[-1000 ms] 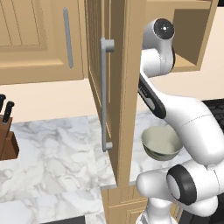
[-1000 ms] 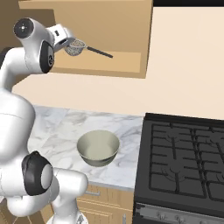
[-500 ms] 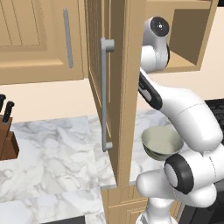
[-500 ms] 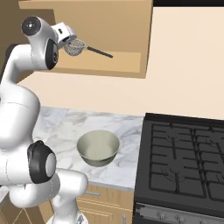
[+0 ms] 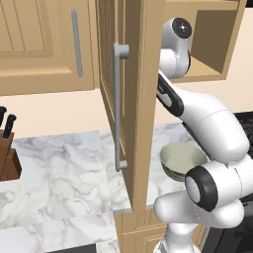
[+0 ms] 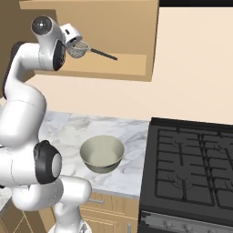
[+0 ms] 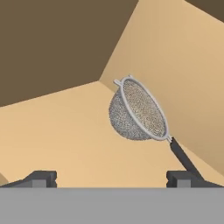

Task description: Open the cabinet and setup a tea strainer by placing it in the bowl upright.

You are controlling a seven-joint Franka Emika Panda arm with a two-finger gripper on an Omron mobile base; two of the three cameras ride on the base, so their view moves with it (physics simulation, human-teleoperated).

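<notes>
Both fingers (image 7: 112, 178) spread wide, tea strainer (image 7: 138, 111) just ahead between them.

Marble counter (image 6: 75, 129): bowl (image 6: 103, 154) at centre, knife block (image 5: 9, 158) at 9 o'clock. Cabinet shelf (image 6: 123, 68): tea strainer (image 6: 81, 49).

Tea strainer (image 6: 80, 49) on cabinet (image 6: 132, 68) shelf; bowl (image 6: 102, 154) on counter (image 6: 73, 132) below, beside stove (image 6: 191, 173).

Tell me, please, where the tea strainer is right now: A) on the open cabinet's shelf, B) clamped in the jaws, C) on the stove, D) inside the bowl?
A: the tea strainer lies on the cabinet shelf ahead of the open gripper, while the bowl sits empty on the counter.
</notes>
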